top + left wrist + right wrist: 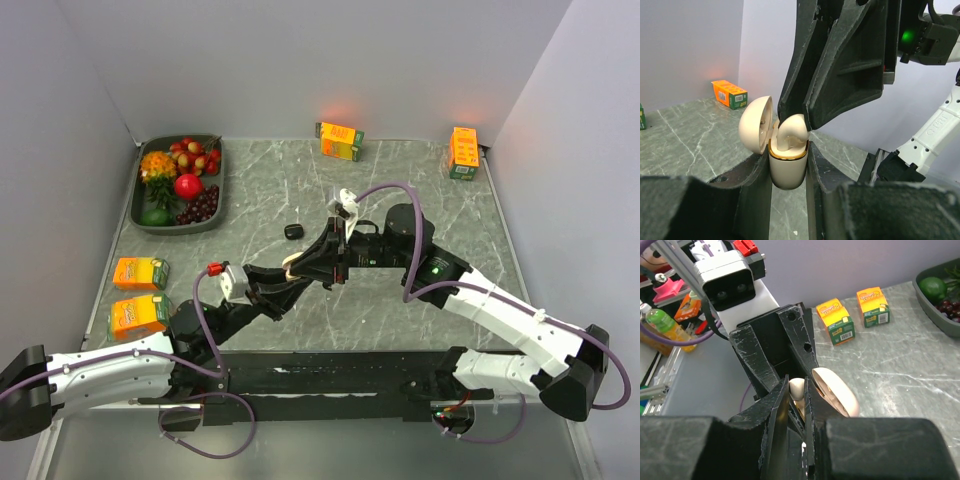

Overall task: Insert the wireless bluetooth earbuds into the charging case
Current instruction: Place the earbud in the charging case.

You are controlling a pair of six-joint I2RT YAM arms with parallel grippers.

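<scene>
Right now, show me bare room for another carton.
Bare stone: between the fruit tray and the back-centre carton, down to the black earbud case; and the right side, between the corner carton and the right arm. Crowded: the middle, where the left gripper holds the charging case, the right gripper a whitish earbud, and the left edge with two cartons.

The glossy cream plastic charging case [787,170] has a thin gold rim band, and the rounded cream plastic earbud [791,131] over it matches. The left gripper [788,165] and right gripper [796,389] are matte black, scuffed pale. The grey stone-look tabletop [430,190] shows white veining. Beyond the case lie a small black plastic earbud [292,231] case and orange cardboard juice cartons [340,141] with green bands.
</scene>
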